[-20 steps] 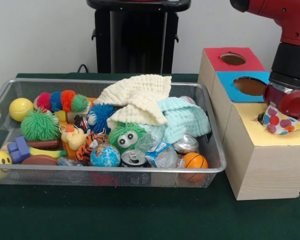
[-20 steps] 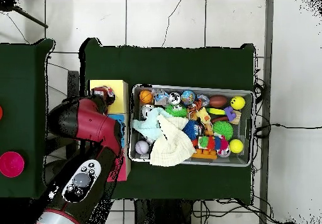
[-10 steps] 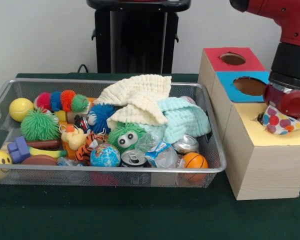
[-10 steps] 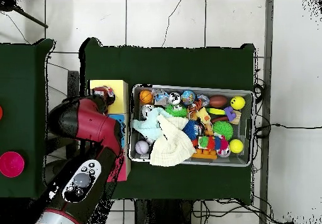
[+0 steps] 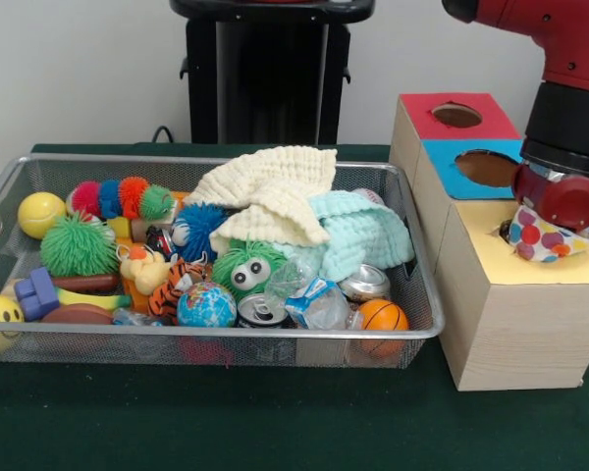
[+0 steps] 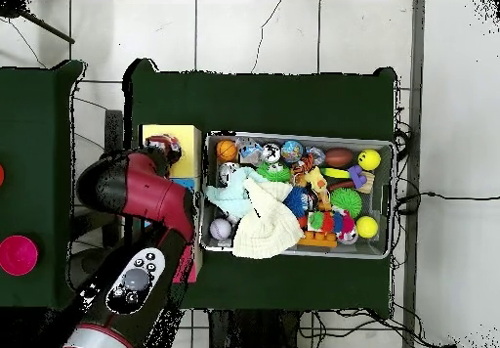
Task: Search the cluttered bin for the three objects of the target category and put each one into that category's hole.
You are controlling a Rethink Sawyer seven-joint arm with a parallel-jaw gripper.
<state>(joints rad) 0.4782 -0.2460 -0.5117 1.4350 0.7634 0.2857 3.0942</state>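
Polka-dot cloth [image 5: 547, 238], held at the gripper [image 5: 558, 211], is still at the yellow hole [image 5: 510, 234] of the wooden box [image 5: 510, 324]; insertion looks incomplete. Jaws hidden: grip state cannot be told.

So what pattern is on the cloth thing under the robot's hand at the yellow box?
White polka-dot cloth: red, orange, blue and purple spots; front view.

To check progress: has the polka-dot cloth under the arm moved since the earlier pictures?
Yes. The polka-dot cloth has shifted slightly together with the wooden box, drifting a little toward the bin.
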